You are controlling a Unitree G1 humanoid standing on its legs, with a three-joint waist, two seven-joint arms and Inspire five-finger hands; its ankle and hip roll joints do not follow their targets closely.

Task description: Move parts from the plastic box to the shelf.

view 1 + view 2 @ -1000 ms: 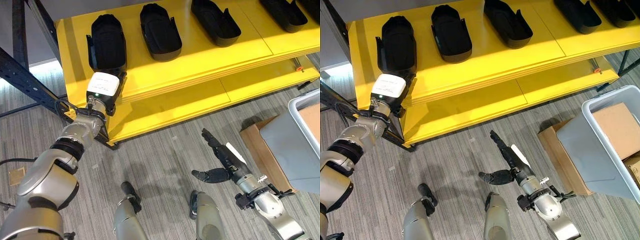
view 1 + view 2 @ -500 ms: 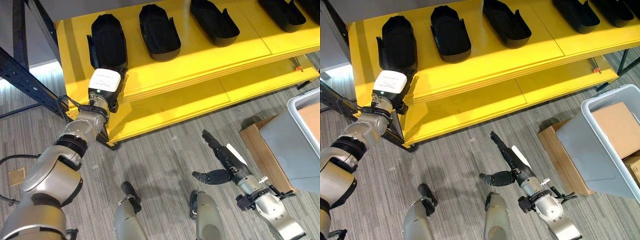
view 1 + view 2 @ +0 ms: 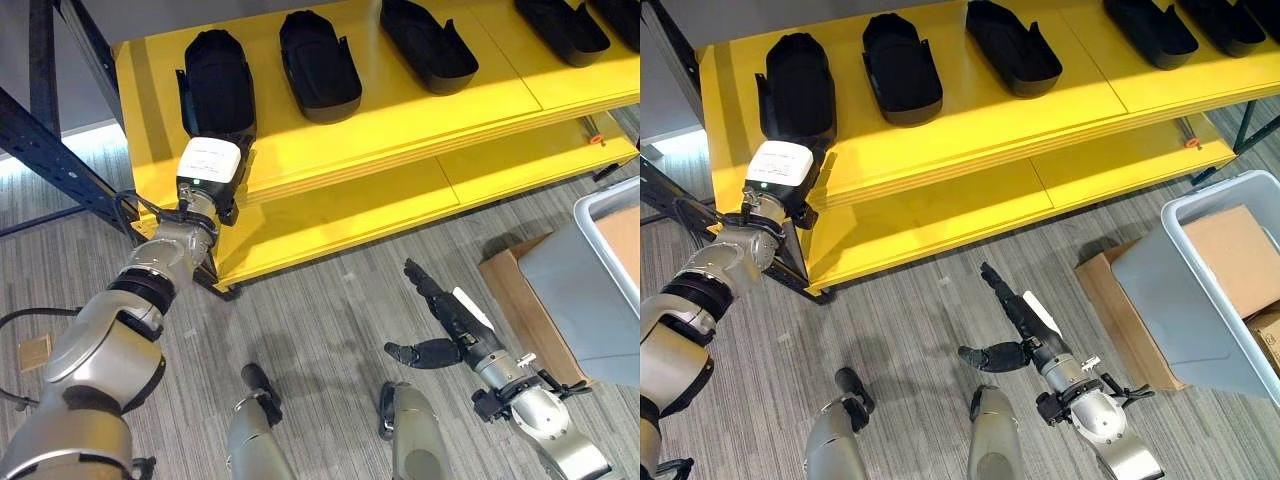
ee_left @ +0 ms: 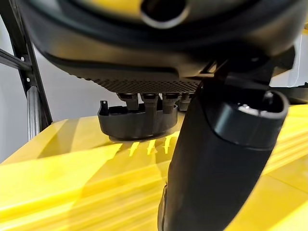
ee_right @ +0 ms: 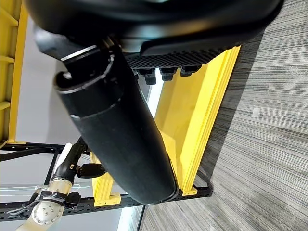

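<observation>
Several black moulded parts lie in a row on the yellow shelf (image 3: 400,120). The leftmost part (image 3: 217,85) sits near the shelf's left end. My left hand (image 3: 208,165) is at its near end. In the left wrist view its fingers (image 4: 149,103) stretch straight and reach that part (image 4: 137,122), which rests flat on the shelf; the thumb (image 4: 216,159) stands apart from them. My right hand (image 3: 445,320) hangs low over the floor, open and holding nothing. The grey plastic box (image 3: 1200,290) stands at the far right with a sheet of cardboard (image 3: 1240,250) in it.
A lower yellow shelf board (image 3: 380,205) juts out below the top one. Dark steel rack posts (image 3: 50,150) stand at the left. A brown cardboard box (image 3: 520,300) lies on the carpet beside the plastic box. Grey carpet (image 3: 320,310) spreads between the rack and the box.
My left hand has edged slightly up towards the leftmost part's near end. The right hand has stayed where it was.
</observation>
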